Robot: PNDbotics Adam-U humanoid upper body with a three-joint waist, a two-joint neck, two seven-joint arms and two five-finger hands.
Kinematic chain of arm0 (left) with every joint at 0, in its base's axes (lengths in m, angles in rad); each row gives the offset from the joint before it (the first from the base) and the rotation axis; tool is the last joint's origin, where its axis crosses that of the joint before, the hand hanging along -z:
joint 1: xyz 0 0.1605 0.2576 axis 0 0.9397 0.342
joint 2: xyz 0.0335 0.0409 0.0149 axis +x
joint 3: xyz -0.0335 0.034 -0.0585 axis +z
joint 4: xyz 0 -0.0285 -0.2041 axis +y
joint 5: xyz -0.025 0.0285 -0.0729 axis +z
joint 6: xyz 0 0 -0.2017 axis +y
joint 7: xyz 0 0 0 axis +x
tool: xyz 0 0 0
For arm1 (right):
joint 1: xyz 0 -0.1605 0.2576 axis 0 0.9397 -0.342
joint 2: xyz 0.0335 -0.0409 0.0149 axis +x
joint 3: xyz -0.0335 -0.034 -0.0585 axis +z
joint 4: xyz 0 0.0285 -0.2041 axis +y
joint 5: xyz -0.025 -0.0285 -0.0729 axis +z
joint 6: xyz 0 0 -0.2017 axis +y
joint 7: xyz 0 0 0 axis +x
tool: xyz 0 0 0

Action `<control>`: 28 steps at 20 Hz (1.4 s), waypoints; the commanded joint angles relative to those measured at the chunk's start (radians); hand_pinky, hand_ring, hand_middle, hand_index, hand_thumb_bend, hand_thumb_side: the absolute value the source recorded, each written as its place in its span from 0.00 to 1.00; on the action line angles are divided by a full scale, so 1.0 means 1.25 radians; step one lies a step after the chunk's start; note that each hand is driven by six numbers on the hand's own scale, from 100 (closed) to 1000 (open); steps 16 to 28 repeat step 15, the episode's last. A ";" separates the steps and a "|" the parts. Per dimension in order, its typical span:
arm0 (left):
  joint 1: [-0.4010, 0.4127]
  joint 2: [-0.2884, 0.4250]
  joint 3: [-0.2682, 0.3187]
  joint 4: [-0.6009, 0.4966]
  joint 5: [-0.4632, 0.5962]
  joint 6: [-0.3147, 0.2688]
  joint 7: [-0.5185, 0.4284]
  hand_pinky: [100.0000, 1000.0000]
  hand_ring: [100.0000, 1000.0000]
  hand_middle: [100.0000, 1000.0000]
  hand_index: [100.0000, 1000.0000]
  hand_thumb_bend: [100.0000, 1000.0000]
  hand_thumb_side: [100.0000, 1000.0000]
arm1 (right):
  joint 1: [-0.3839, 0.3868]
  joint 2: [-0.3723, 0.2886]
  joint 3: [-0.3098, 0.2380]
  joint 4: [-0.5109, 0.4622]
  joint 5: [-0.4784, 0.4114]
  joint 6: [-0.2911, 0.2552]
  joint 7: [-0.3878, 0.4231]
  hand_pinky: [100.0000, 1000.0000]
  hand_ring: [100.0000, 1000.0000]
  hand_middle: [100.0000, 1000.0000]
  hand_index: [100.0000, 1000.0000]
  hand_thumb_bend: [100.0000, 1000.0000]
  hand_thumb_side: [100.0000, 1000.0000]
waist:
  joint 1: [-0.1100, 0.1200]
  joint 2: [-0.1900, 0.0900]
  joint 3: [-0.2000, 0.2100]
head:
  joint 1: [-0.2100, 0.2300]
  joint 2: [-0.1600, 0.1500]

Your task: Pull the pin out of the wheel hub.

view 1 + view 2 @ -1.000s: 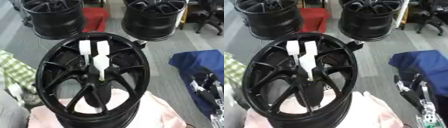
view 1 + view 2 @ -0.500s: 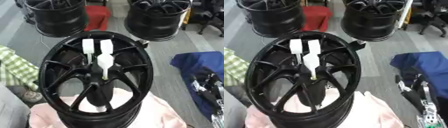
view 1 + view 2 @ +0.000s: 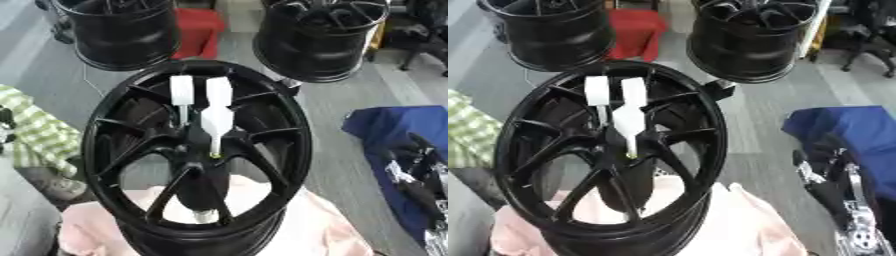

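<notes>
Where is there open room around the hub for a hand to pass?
Gaps between the front wheel spokes, widest low left of the hub. Bare grey floor lies between it and the blue cloth. The white pins crowd the upper centre.

I see grey floor (image 3: 337, 107) all round; two black rims (image 3: 118, 30) at twelve o'clock, a red box (image 3: 199, 27) between them, blue cloth (image 3: 850, 130) at three.

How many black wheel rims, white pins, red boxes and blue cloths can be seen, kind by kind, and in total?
Black wheel rims: 3, the near rim, far left rim, far right rim
White pins: 3, the white pins at the near rim's hub
Red boxes: 1, the red box
Blue cloths: 1, the blue cloth
Total: 8
</notes>
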 commanded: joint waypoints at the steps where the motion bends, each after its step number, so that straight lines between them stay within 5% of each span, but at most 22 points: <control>1: -0.001 0.001 -0.003 -0.030 -0.006 0.016 -0.003 0.71 0.70 0.71 0.75 0.18 0.38 | -0.008 -0.008 -0.001 -0.010 -0.004 -0.001 0.003 0.52 0.66 0.71 0.92 0.33 0.37 | 0.000 -0.008 0.001 | -0.001 0.002; 28: 0.004 -0.004 -0.018 -0.045 -0.008 0.020 -0.023 0.71 0.69 0.70 0.74 0.17 0.38 | -0.009 -0.008 -0.001 -0.010 -0.004 -0.001 0.002 0.52 0.67 0.71 0.92 0.33 0.37 | -0.001 -0.008 0.000 | -0.005 -0.001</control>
